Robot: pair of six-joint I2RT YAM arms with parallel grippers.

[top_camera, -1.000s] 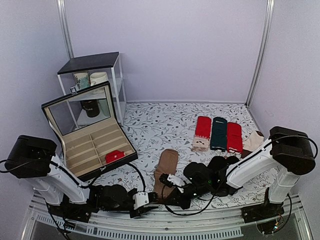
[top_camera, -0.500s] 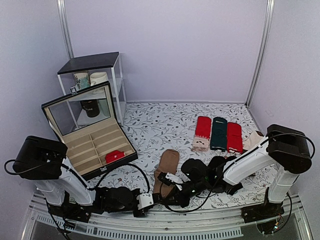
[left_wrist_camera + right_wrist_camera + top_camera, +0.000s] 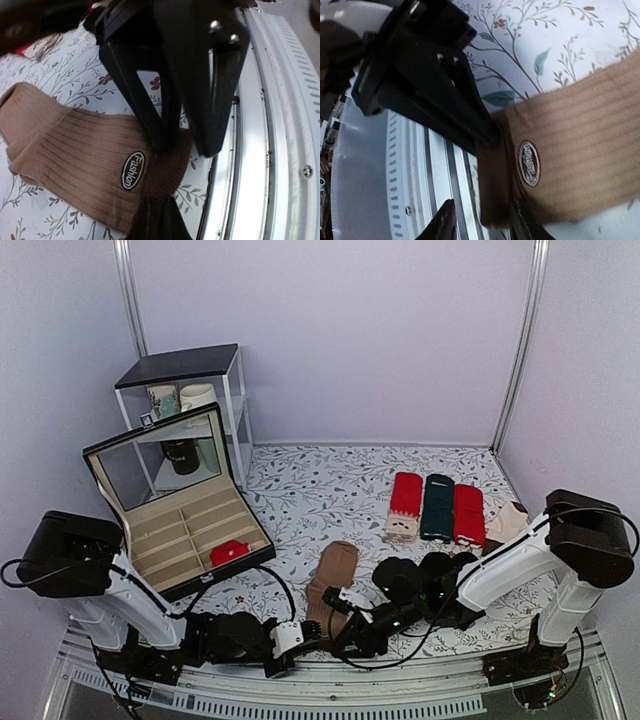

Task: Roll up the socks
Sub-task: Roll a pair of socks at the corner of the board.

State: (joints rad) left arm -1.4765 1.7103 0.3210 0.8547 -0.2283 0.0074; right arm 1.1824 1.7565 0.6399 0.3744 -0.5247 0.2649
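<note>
Floral-print table cover (image 3: 330,480) under lilac walls carries the socks (image 3: 335,570), a flat tan-brown ribbed strip at the near edge between both arms, with the cuff end (the one bearing the oval label (image 3: 132,170)) toward the metal rail (image 3: 260,150). Left gripper (image 3: 156,220) is pinched closed on the cuff hem, while the right gripper (image 3: 482,222) stands partly apart, its jaws straddling the same hem without pressing it. Assessment: a light, limp, stretchy knit, not fragile but likely to sag and unroll if released, so the hold is best taken across both layers at the cuff hem.
</note>
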